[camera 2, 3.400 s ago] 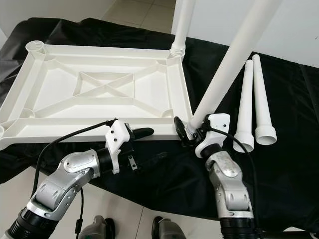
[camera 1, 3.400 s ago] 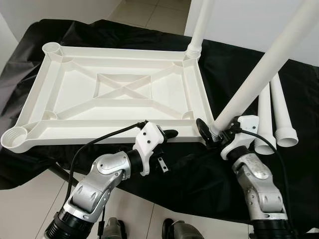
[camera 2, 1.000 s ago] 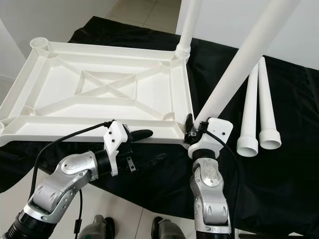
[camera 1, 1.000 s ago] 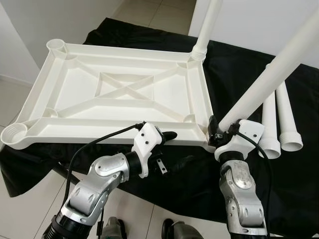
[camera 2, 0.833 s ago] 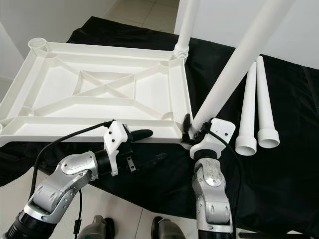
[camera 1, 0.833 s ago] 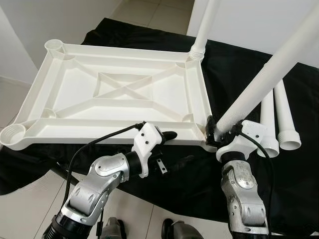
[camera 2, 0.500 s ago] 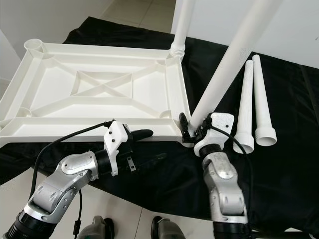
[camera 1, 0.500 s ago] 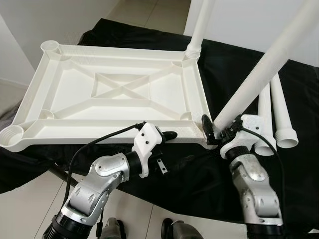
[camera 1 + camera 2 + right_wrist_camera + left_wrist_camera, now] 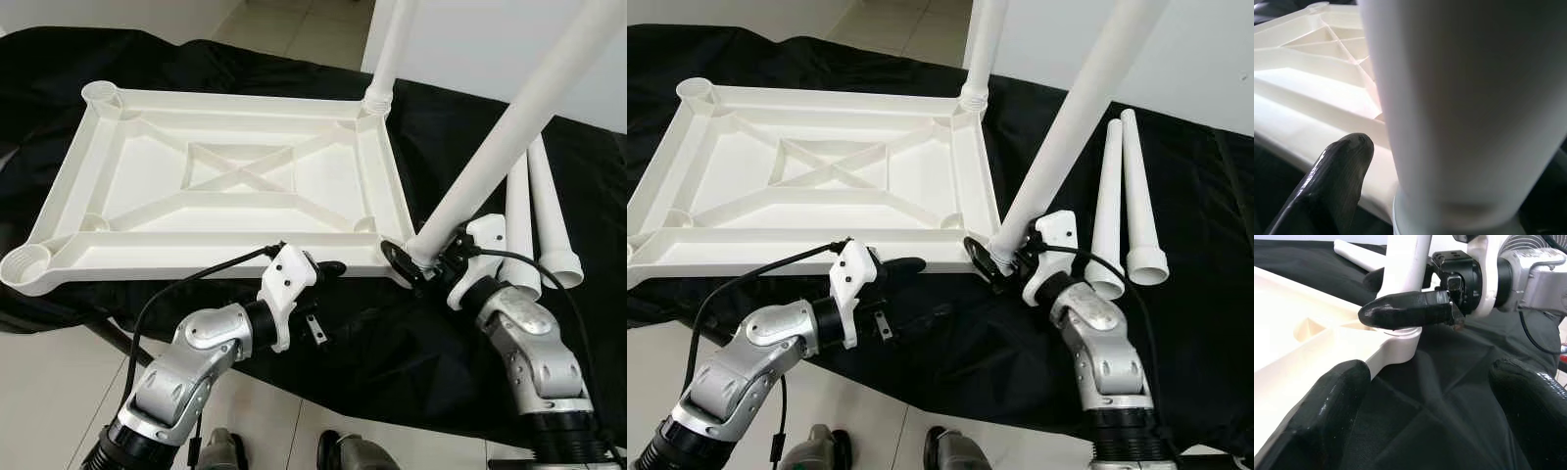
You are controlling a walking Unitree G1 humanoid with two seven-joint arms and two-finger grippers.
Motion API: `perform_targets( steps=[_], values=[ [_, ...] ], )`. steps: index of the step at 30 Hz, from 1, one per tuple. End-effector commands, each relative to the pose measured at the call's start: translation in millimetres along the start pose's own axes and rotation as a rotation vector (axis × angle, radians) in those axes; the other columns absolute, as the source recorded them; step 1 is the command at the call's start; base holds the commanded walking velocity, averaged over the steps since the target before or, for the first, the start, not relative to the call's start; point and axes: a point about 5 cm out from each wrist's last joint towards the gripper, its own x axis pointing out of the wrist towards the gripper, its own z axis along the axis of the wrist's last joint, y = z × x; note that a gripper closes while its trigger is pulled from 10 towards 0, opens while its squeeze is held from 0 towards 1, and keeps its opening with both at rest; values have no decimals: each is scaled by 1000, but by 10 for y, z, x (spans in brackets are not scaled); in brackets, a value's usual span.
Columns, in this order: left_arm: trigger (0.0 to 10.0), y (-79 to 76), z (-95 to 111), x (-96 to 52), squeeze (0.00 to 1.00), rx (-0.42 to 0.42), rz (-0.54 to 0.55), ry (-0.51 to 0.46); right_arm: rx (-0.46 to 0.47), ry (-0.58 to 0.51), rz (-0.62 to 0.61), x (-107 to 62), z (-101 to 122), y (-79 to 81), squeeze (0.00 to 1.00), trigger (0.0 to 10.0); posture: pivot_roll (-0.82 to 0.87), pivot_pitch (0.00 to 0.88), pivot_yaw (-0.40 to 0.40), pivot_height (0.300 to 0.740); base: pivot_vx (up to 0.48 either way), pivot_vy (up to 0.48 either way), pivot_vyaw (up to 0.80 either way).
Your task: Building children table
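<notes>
White plastic tabletop (image 9: 235,186) lying upside down on black cloth (image 9: 470,137) over the desk, ribbed underside up with an X brace in the middle and round sockets at the corners. Far right corner socket already carrying an upright white leg (image 9: 390,54). Near right corner socket (image 9: 416,262) taking a second leg (image 9: 509,137), leaning up and away to the right, foot end seated at the socket. Two more white legs (image 9: 544,211) lying side by side on the cloth to the right of the tabletop, wide ends toward the robot, touching or nearly touching each other. Near left socket (image 9: 27,264) and far left socket (image 9: 101,94) open.

Right pincer (image 9: 423,264) open around the base of the leaning leg just above the socket, one black finger (image 9: 1332,186) clear of the leg on the tabletop side, white wrist block behind it. In the right wrist view, leg (image 9: 1464,107) huge and close, tabletop ribs (image 9: 1317,44) behind.

Left pincer (image 9: 328,294) at the near long edge of the tabletop, just left of the near right corner, spread wide: upper finger (image 9: 331,265) lying against the edge, lower finger down over the cloth, gripping nothing. In the left wrist view, both black fingers (image 9: 1327,411) well apart in the foreground, corner socket (image 9: 1396,345) beyond, right pincer's finger (image 9: 1405,309) across the leg.

Tiled floor (image 9: 59,392) below the desk edge.
</notes>
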Motion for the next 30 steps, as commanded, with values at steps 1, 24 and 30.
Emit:
perform_targets(
  steps=[1, 24, 30],
  values=[
    [10000, -30, -10, -5, 0, -6, 4, 6, -8, -4, 18, 0, 0, -35, 0, 10000, 61, 159, -59, 740, 0, 0, 0],
    [10000, -52, -13, 3, 0, -20, 12, 0, 50, 38, -136, -48, -164, -14, 0, 10000, 46, 182, -75, 740, 0, 0, 0],
    [10000, -57, -23, 10, 0, -22, 16, -1, 83, 49, -239, -30, -188, 90, 0, 10000, 36, 185, -87, 740, 0, 0, 0]
  ],
)
